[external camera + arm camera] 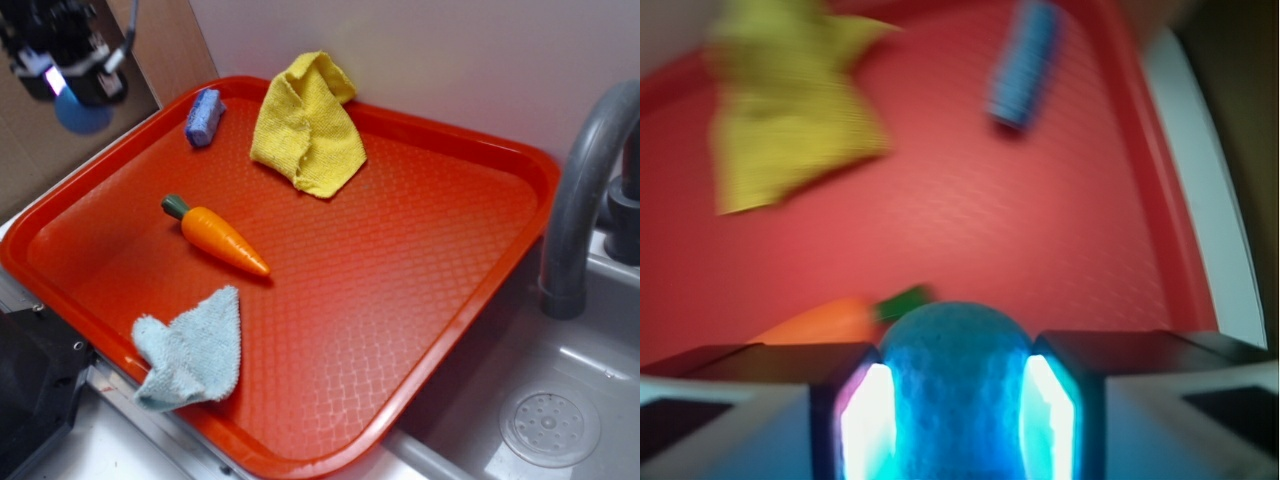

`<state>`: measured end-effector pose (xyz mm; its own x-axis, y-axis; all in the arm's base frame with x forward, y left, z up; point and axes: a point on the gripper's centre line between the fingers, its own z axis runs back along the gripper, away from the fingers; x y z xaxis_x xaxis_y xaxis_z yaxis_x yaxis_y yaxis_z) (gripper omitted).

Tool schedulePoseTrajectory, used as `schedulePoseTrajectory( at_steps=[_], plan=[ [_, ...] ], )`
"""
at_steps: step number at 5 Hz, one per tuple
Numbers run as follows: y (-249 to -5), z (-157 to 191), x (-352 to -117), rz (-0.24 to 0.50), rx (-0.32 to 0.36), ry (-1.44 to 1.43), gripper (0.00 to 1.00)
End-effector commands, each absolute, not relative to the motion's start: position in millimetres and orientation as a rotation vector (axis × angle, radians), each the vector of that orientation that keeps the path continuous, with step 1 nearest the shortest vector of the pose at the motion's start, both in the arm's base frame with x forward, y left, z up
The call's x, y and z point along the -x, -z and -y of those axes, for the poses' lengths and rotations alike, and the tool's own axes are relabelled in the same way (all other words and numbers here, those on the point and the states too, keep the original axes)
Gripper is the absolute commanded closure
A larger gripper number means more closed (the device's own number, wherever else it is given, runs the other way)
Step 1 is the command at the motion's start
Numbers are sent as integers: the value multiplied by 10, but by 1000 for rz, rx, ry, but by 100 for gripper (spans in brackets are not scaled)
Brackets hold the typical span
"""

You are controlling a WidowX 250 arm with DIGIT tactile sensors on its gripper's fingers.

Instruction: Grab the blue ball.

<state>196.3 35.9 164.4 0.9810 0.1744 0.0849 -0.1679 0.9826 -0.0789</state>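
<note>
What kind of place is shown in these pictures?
Probably a toy kitchen sink counter: a grey faucet, a sink basin with a drain, and an orange tray holding a toy carrot.

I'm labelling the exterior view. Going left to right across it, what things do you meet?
Blue ball held in the gripper → pale blue cloth → yellow cloth → grey faucet. The sponge and carrot overlap the pale cloth's span, so I left them out.

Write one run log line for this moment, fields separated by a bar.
pincer shut on blue ball | lifted over the far left edge of red tray | carrot on tray
</note>
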Motion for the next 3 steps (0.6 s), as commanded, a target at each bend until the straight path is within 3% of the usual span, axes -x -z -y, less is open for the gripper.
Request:
schedulePoseTrajectory(
  at_steps=[1, 2, 3],
  plan=[
    [-2424, -277, -2153, 45, 57, -63, 100],
    [-2590, -90, -2187, 114, 57, -1, 100],
    [-2513, -74, -2181, 131, 39, 10, 100]
  ],
)
